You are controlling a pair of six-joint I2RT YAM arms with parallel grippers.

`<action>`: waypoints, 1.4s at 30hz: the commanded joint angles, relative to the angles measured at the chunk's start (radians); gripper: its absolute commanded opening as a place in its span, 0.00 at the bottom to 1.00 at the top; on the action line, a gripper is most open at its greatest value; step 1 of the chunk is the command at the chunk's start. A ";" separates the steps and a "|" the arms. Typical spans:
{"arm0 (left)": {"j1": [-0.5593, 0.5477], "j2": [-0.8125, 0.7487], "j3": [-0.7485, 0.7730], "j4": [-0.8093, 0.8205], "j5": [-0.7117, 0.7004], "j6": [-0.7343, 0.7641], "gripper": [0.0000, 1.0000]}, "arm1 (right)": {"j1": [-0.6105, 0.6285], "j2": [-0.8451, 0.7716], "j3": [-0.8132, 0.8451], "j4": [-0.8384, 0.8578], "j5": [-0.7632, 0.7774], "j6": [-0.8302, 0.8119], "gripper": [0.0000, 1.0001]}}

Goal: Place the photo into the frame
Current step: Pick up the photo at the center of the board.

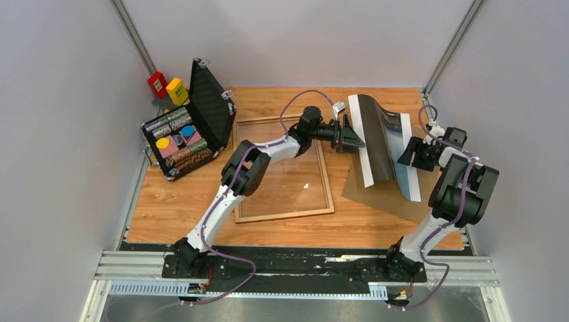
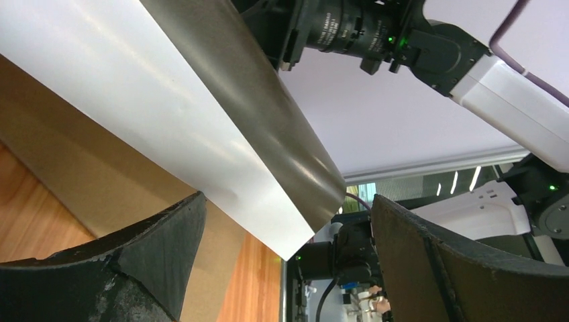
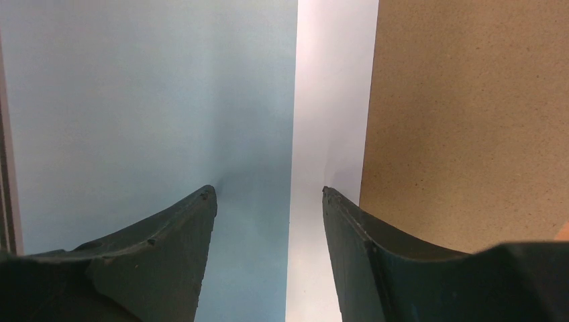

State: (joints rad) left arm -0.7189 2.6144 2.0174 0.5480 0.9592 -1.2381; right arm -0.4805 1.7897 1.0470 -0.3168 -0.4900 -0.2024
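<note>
My left gripper stood with its jaws spread as wide as they go and clamped nothing. The lifted corner of the photo hung just ahead of the gap, showing its white margin and dark grey band. Under it I could see the brown backing board and a strip of the wooden table.

My right gripper had its jaws partly spread. One fingertip was over the blue half of the photo and the other at the white margin, beside the backing board. I could not tell whether the tips touched the paper, and nothing was pinched between them.

From above, the photo lay bowed on the backing board, right of centre in the picture. The left gripper was at its left edge and the right gripper at its right edge.

The frame lay flat in the middle of the table, under the left arm and apart from the photo.

An open black case sat at the upper left.
</note>
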 commanded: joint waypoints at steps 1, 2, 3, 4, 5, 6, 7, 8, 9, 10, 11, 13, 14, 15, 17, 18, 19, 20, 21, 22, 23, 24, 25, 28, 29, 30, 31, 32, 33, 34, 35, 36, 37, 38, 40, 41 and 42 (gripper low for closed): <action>-0.011 0.007 0.038 0.144 0.027 -0.053 1.00 | 0.009 0.019 -0.038 -0.095 -0.019 0.020 0.62; -0.012 0.008 0.040 0.150 0.028 -0.053 1.00 | 0.009 0.017 -0.038 -0.095 -0.019 0.020 0.62; -0.012 0.012 0.048 0.151 0.030 -0.048 1.00 | 0.009 0.017 -0.038 -0.094 -0.019 0.020 0.62; -0.012 0.013 0.051 0.151 0.031 -0.046 1.00 | 0.009 0.017 -0.037 -0.094 -0.020 0.020 0.62; -0.012 0.015 0.060 0.149 0.030 -0.038 1.00 | 0.009 0.017 -0.038 -0.094 -0.021 0.020 0.62; -0.013 0.017 0.070 0.137 0.030 -0.030 1.00 | 0.009 0.016 -0.038 -0.094 -0.021 0.020 0.62; -0.014 0.022 0.076 0.127 0.029 -0.015 1.00 | 0.009 0.016 -0.039 -0.094 -0.021 0.020 0.62; -0.015 0.024 0.086 0.109 0.028 -0.007 1.00 | 0.009 0.016 -0.039 -0.094 -0.022 0.020 0.62; -0.018 0.031 0.092 0.102 0.027 0.008 1.00 | 0.008 0.016 -0.040 -0.095 -0.022 0.020 0.62; -0.018 0.034 0.104 0.087 0.025 0.015 1.00 | 0.009 0.015 -0.039 -0.094 -0.023 0.020 0.62; -0.021 0.043 0.110 0.081 0.023 0.027 1.00 | 0.009 0.015 -0.040 -0.095 -0.024 0.020 0.62; -0.026 0.053 0.124 0.071 0.021 0.039 1.00 | 0.009 0.014 -0.041 -0.094 -0.024 0.020 0.62; -0.027 0.057 0.131 0.068 0.019 0.042 1.00 | 0.008 0.014 -0.040 -0.094 -0.024 0.020 0.62; -0.030 0.063 0.135 0.068 0.018 0.046 1.00 | 0.009 0.015 -0.041 -0.094 -0.025 0.020 0.62; -0.033 0.070 0.148 0.070 0.015 0.051 1.00 | 0.009 0.015 -0.040 -0.095 -0.025 0.020 0.62; -0.034 0.071 0.154 0.073 0.015 0.051 1.00 | 0.009 0.016 -0.040 -0.095 -0.025 0.020 0.62; -0.035 0.075 0.156 0.079 0.013 0.051 1.00 | 0.009 0.016 -0.039 -0.095 -0.025 0.020 0.62; -0.036 0.076 0.160 0.083 0.013 0.050 1.00 | 0.009 0.016 -0.039 -0.095 -0.026 0.020 0.62; -0.038 0.079 0.163 0.086 0.013 0.051 1.00 | 0.009 0.016 -0.039 -0.095 -0.026 0.020 0.62; -0.039 0.081 0.167 0.089 0.013 0.053 1.00 | 0.009 0.016 -0.039 -0.095 -0.027 0.021 0.62; -0.039 0.084 0.168 0.094 0.012 0.053 1.00 | 0.009 0.016 -0.038 -0.096 -0.027 0.020 0.62; -0.040 0.085 0.172 0.097 0.011 0.053 1.00 | 0.010 0.017 -0.039 -0.094 -0.027 0.020 0.62; -0.040 0.090 0.174 0.103 0.009 0.054 1.00 | 0.009 0.016 -0.039 -0.095 -0.027 0.020 0.62; -0.044 0.096 0.184 0.117 0.010 0.054 1.00 | 0.009 0.016 -0.039 -0.096 -0.027 0.020 0.62; -0.045 0.100 0.186 0.122 0.011 0.057 1.00 | 0.009 0.017 -0.039 -0.096 -0.027 0.020 0.62; -0.047 0.104 0.193 0.122 0.010 0.066 1.00 | 0.008 0.017 -0.038 -0.095 -0.028 0.020 0.62; -0.049 0.106 0.197 0.118 0.010 0.071 1.00 | 0.008 0.017 -0.039 -0.096 -0.028 0.020 0.62; -0.051 0.111 0.208 0.112 0.009 0.088 1.00 | 0.009 0.017 -0.039 -0.097 -0.030 0.020 0.62; -0.052 0.113 0.215 0.094 0.009 0.101 1.00 | 0.009 0.016 -0.039 -0.096 -0.031 0.020 0.62; -0.054 0.116 0.229 0.081 0.004 0.127 1.00 | 0.009 0.015 -0.039 -0.096 -0.032 0.020 0.62; -0.054 0.118 0.235 0.058 0.000 0.140 1.00 | 0.009 0.014 -0.040 -0.096 -0.034 0.020 0.62; -0.055 0.121 0.244 0.050 -0.008 0.162 1.00 | 0.009 0.014 -0.040 -0.097 -0.036 0.020 0.62; -0.056 0.122 0.254 0.028 -0.013 0.173 1.00 | 0.009 0.012 -0.040 -0.097 -0.041 0.020 0.62; -0.056 0.124 0.259 0.016 -0.025 0.195 1.00 | 0.009 0.009 -0.041 -0.099 -0.049 0.020 0.62; -0.057 0.126 0.269 -0.018 -0.044 0.229 1.00 | 0.009 0.002 -0.042 -0.102 -0.068 0.019 0.62; -0.057 0.127 0.274 -0.034 -0.049 0.237 1.00 | 0.008 -0.004 -0.042 -0.105 -0.078 0.018 0.62; -0.057 0.129 0.277 -0.052 -0.059 0.256 1.00 | 0.009 -0.010 -0.043 -0.106 -0.088 0.018 0.62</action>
State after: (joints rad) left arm -0.7643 2.7285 2.2429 0.5507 0.9417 -1.0870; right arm -0.4805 1.7889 1.0435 -0.3210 -0.5232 -0.1997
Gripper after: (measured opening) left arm 0.998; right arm 0.621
